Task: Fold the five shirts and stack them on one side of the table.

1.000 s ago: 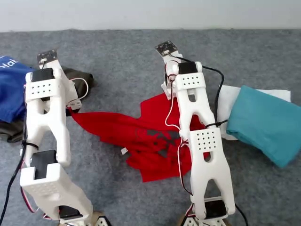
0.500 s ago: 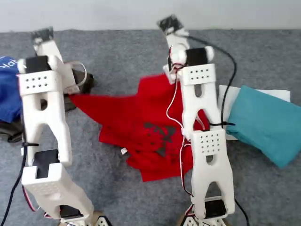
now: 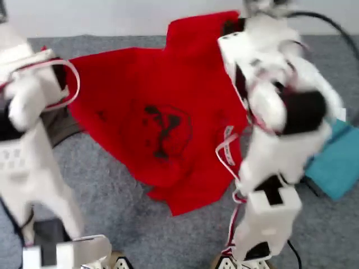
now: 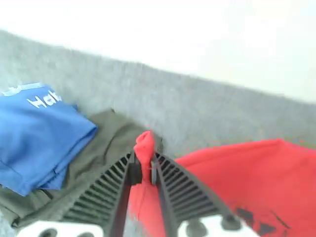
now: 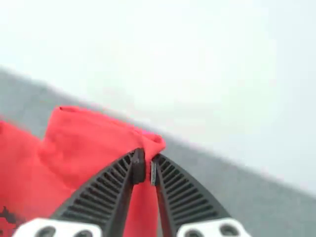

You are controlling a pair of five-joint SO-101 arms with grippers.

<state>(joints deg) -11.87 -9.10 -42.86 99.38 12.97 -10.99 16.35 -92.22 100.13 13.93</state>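
Note:
A red shirt [image 3: 160, 117] with a dark print hangs spread between both arms, raised above the grey table, its lower hem still trailing on the cloth. My left gripper [image 4: 143, 170] is shut on one corner of the red shirt [image 4: 232, 182], high at the left of the high view. My right gripper [image 5: 144, 168] is shut on another corner of the red shirt [image 5: 74, 158], high at the back centre. A blue folded shirt [image 4: 34, 131] lies on a dark olive shirt [image 4: 94, 163] at the far left. A teal folded shirt [image 3: 336, 168] lies at the right.
The table is covered in grey carpet-like cloth [image 3: 112, 218] with a white wall behind. Both raised white arms [image 3: 275, 123] stand close to the camera. A white garment lies under the teal shirt, mostly hidden.
Both arms have lifted sharply, pulling the red shirt up off the table and spreading it out between them.

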